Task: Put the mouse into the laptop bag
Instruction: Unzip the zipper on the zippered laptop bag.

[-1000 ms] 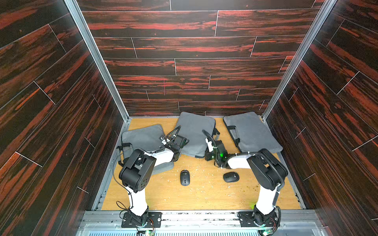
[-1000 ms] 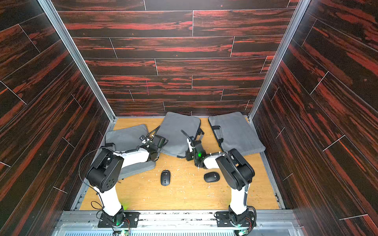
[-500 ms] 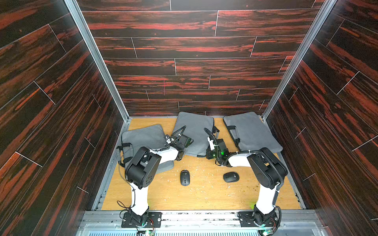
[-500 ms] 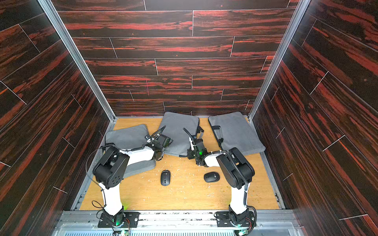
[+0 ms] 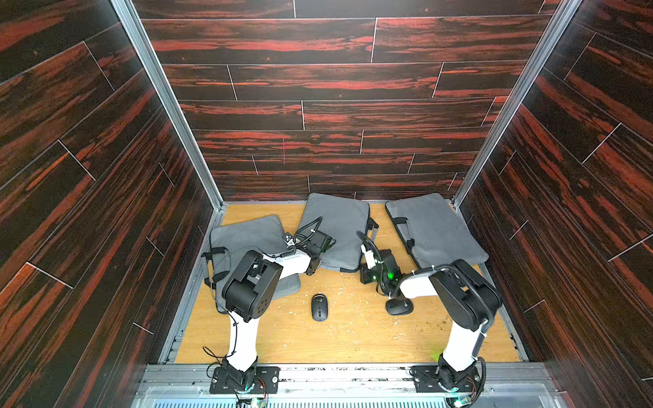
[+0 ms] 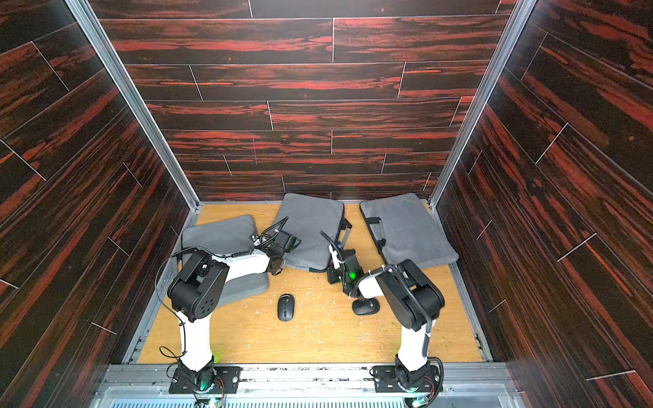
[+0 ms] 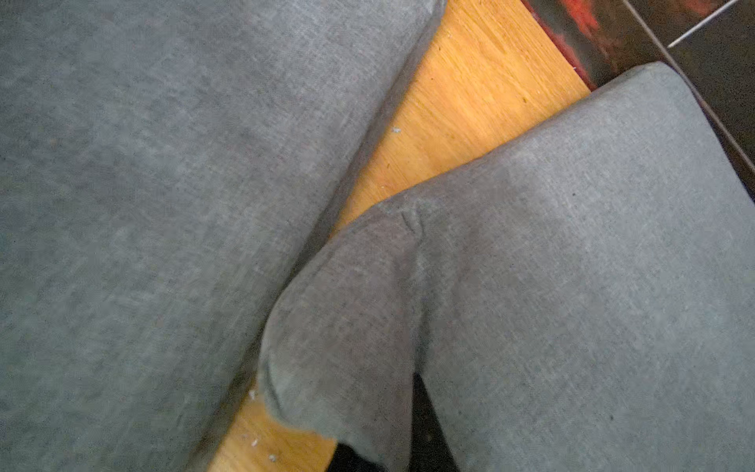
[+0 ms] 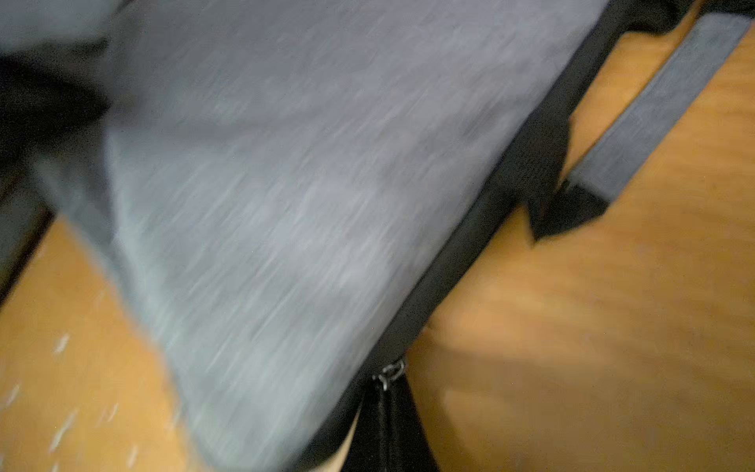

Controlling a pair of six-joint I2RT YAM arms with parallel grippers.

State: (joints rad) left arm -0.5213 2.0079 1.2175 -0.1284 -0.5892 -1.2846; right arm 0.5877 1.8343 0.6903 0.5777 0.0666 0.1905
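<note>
While the left claw (image 5: 312,265) pinches the laptop bag (image 5: 339,226) by a corner and the right claw (image 5: 364,277) clenches its zip pull (image 8: 390,374), the nearer mouse (image 5: 319,307) lies at the left claw's six o'clock, long axis twelve-to-six.

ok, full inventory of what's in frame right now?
laptop bags: 3, grey, along the back of the table: left bag, middle bag, right bag
mice: 2, black, loose on the table: centre mouse mid-table, right mouse beside the right arm
zipper pull: 1, black tab on a metal ring, middle bag's near-right corner
table: 1, light wood
flecks: many, white, scattered mid-table
walls: 3, dark red-black wood panels
left gripper: closed, apparently pinching the middle bag's near-left corner
right gripper: shut on the zipper pull
</note>
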